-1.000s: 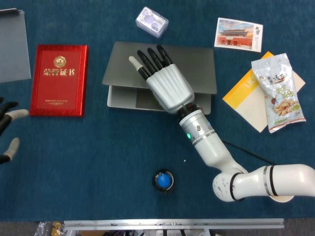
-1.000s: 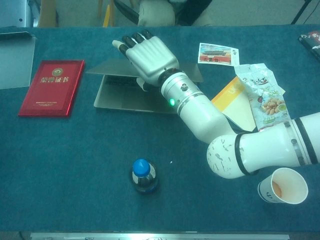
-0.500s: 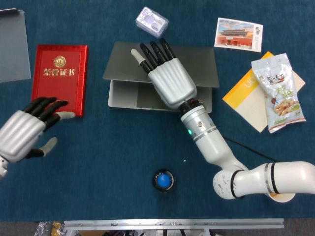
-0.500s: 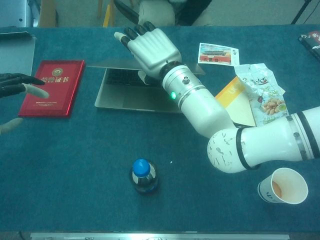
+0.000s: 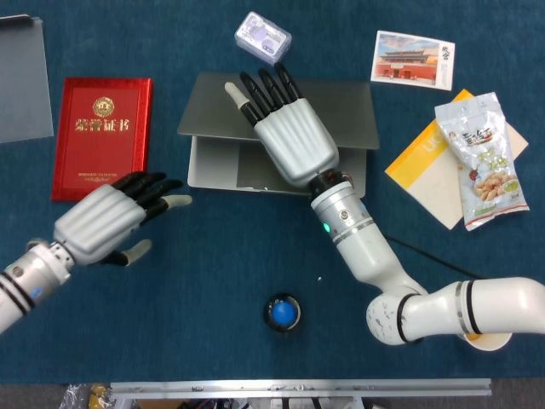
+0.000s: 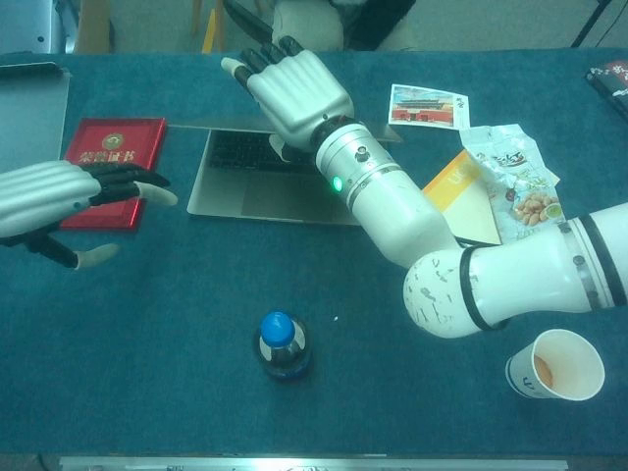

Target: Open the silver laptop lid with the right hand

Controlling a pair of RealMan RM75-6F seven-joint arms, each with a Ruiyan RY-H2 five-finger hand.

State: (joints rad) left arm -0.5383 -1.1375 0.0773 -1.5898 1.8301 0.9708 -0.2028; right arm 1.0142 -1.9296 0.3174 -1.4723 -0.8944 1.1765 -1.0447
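The silver laptop [image 5: 345, 111] lies at the middle back of the table, its lid part-way up. Its keyboard [image 6: 235, 152] and palm rest [image 6: 235, 194] show in the chest view. My right hand [image 5: 289, 136] [image 6: 294, 93] is at the lid's front edge with straight fingers stretched over the lid's top. Its thumb [image 6: 280, 149] shows below that edge. My left hand [image 5: 111, 221] [image 6: 49, 201] hovers over the cloth left of the laptop, fingers spread and holding nothing.
A red certificate book [image 5: 102, 136] lies left of the laptop. A blue-capped bottle [image 5: 283, 313] stands in front and a paper cup [image 6: 554, 365] at the near right. A snack bag [image 5: 481, 158], yellow envelope [image 5: 417, 162], postcard [image 5: 413, 60] and small packet [image 5: 262, 37] lie beyond.
My left hand has come in from the left edge toward the laptop. The lid has risen with my right hand, baring more of the keyboard.
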